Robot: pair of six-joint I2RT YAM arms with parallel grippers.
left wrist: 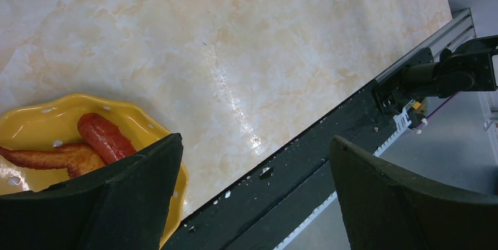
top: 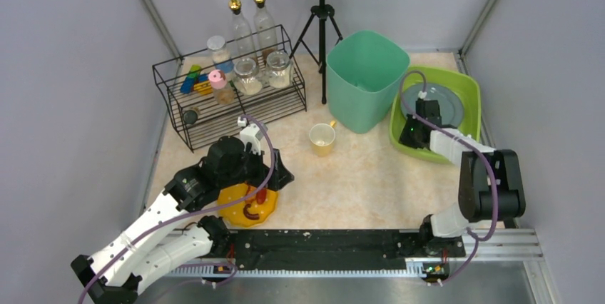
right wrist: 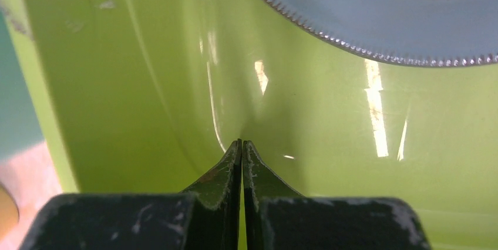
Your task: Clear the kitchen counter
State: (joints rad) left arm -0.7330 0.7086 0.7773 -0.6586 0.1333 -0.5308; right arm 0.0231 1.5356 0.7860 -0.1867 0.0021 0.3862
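Left gripper (left wrist: 253,142) hangs with jaws spread wide over the rim of a yellow plate (left wrist: 35,124) carrying a sausage (left wrist: 104,137) and a wing (left wrist: 56,157), near the black rail (top: 335,241) at the front of the counter (top: 371,183), which spans the floor between grey walls. Right gripper (right wrist: 242,147), fingers pressed together on nothing, sits inside a lime basin (right wrist: 135,85) at the counter's right edge, just beside a grey plate (right wrist: 405,9). A cup (top: 322,138) stands mid-counter, near a green tub (top: 364,76).
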